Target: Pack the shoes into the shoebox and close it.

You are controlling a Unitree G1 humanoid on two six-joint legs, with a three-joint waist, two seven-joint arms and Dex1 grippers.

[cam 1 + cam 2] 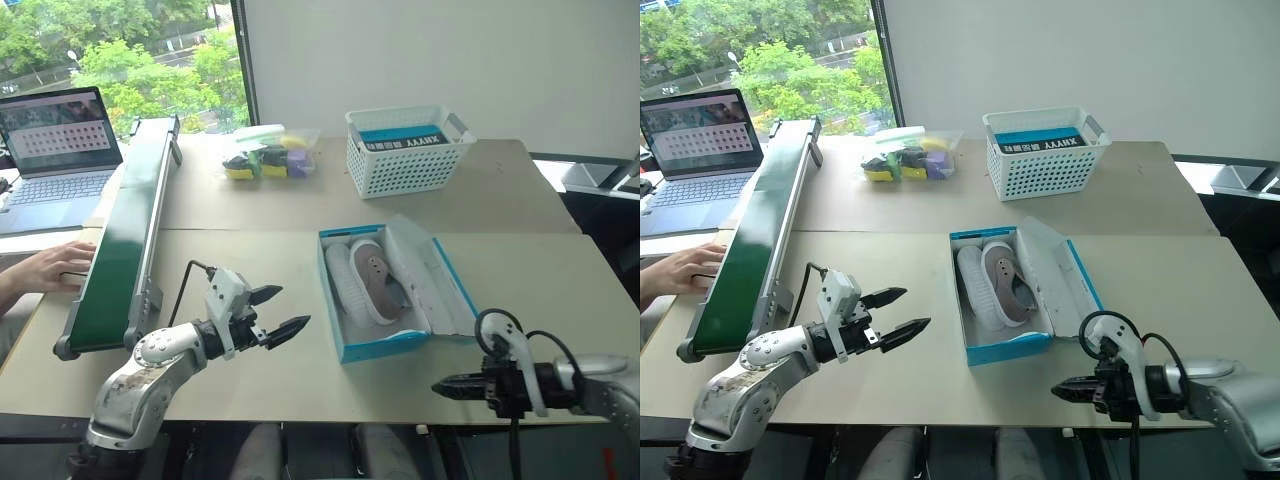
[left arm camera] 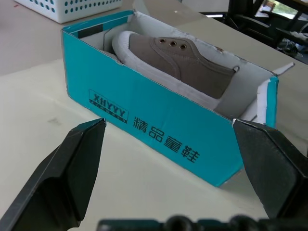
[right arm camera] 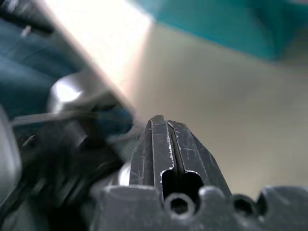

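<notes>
Two shoes [image 1: 368,280] lie lengthwise in your open shoebox [image 1: 395,345], mid-frame; basket [image 1: 405,150] behind. Left hand [image 1: 280,312] released, right hand [image 1: 440,386] clenched empty.

Head views downward; wrist views near shoebox [image 2: 159,130].

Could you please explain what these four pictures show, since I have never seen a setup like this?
This is a humanoid robot with two arms, each ending in a two-fingered tool. The two wide pictures come from cameras in its head, looking down over a table. The other two come from cameras on its wrists. The left tool is open and holds nothing; it faces the shoebox. The right tool is shut and empty, near the table's front edge. The shoes lie inside the open cyan box, its lid folded back. Also there: a white basket, a green conveyor, a bag of small items, a laptop and a person's hand.
</notes>
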